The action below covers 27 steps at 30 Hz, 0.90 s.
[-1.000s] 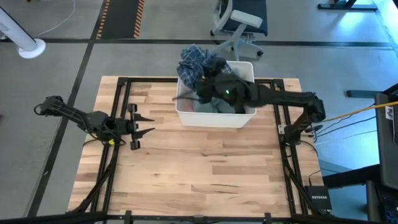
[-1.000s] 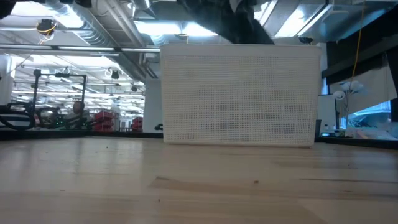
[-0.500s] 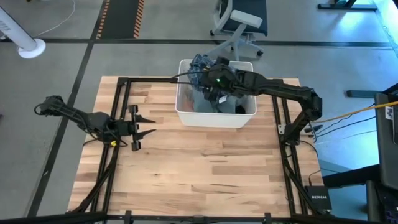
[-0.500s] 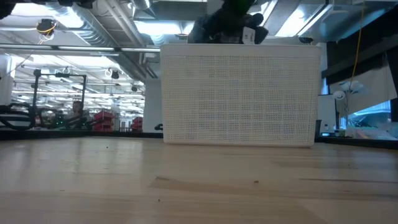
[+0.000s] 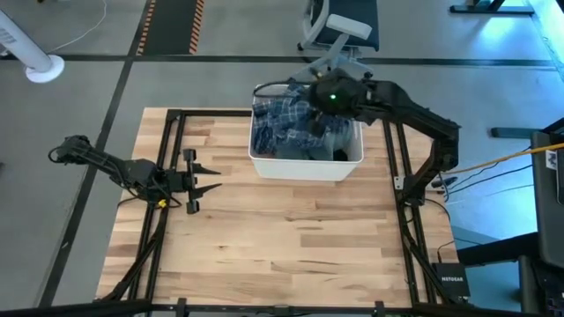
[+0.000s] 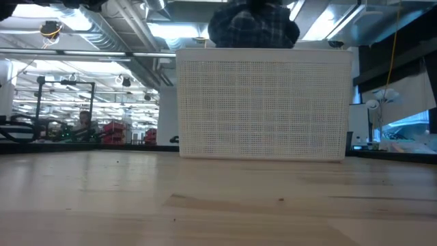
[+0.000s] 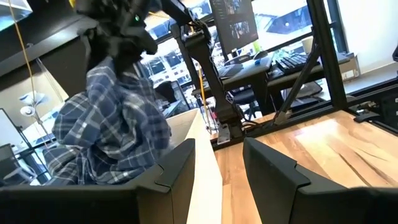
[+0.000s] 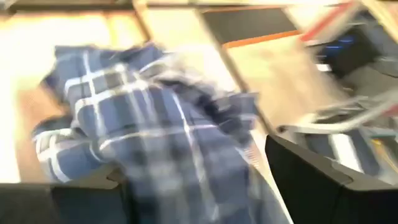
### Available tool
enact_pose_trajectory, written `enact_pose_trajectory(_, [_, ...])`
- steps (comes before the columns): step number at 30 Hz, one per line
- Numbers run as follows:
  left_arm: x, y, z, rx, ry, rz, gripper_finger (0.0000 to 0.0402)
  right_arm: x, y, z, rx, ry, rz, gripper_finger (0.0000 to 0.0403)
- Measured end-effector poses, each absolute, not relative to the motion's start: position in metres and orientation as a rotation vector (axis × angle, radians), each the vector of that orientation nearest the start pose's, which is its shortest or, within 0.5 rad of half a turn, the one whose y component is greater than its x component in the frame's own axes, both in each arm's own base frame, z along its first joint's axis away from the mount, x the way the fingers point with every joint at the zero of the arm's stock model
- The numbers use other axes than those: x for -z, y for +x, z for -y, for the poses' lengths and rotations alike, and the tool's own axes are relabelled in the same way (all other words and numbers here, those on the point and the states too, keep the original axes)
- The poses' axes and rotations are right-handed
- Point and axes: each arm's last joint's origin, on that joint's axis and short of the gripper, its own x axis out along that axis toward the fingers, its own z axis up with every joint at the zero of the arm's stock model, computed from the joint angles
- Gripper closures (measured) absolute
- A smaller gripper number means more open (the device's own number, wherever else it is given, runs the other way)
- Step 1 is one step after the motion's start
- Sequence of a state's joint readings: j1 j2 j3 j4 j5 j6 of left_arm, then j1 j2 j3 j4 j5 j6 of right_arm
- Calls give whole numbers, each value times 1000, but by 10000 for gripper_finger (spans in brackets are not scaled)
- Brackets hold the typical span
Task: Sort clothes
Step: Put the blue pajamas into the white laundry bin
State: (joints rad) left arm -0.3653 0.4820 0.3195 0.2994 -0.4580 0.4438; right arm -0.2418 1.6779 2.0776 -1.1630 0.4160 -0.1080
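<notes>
Loosely crumpled plaid shirt (image 5: 284, 121), heaped in bin (image 5: 304, 167)

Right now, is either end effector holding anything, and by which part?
Apparently nothing. The right end effector stands open above the plaid shirt heaped in the white bin; slight contact cannot be ruled out. The left end effector is open, empty.

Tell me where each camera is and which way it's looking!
High view: above, looking straight down at the table, both arms, white bin.
Low view: at tabletop height, facing the bin's side; no arm is clear.
Left wrist view: on the left arm, past its open left gripper toward the bin.
Right wrist view: on the right arm, over the bin; right gripper open.
All four share the plaid shirt.
</notes>
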Motion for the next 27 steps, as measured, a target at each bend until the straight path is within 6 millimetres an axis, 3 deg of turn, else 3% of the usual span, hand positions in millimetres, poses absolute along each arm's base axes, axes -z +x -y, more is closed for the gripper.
enact_pose_trajectory(4, [-257,126,35,-116,373,96,270,-470,301,84,676,-158,-726,117])
enact_pose_trajectory(9, [-250,127,35,-102,416,27,270,-481,300,69,561,-188,-692,117])
enact_pose_trajectory(20, [-248,128,35,-98,393,10,270,-457,279,49,461,-144,-1021,117])
enact_pose_trajectory(27, [-241,128,35,-86,297,-53,270,-455,275,41,561,-336,-1084,117])
